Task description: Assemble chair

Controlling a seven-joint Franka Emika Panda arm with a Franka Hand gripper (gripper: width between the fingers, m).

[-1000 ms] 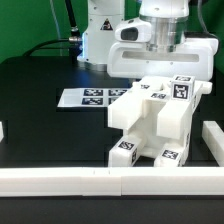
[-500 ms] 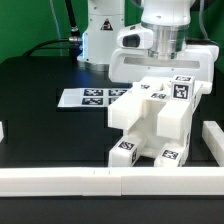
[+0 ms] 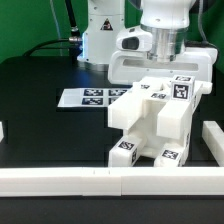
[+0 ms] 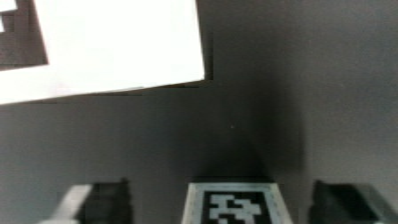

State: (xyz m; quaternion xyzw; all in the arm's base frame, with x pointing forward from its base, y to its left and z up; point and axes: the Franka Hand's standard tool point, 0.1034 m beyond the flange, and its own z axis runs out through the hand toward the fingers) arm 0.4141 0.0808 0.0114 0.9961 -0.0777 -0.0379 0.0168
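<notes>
The partly joined white chair (image 3: 152, 122) stands at the exterior view's right. It is made of blocky tagged parts. My gripper (image 3: 165, 66) hangs behind the chair, its fingers low near the table. In the wrist view its two dark fingers (image 4: 98, 202) stand wide apart. A narrow white tagged part (image 4: 235, 203) lies between them with a gap on each side. The gripper (image 4: 222, 196) is open and holds nothing. A white tagged surface (image 4: 107, 45) shows farther off.
The marker board (image 3: 88, 97) lies flat on the black table (image 3: 50, 130), to the exterior view's left of the chair. White border rails run along the front (image 3: 60, 182) and the right (image 3: 212, 140). The robot's base (image 3: 100, 35) stands behind.
The gripper has shifted a little lower behind the chair. The chair and marker board have not moved.
</notes>
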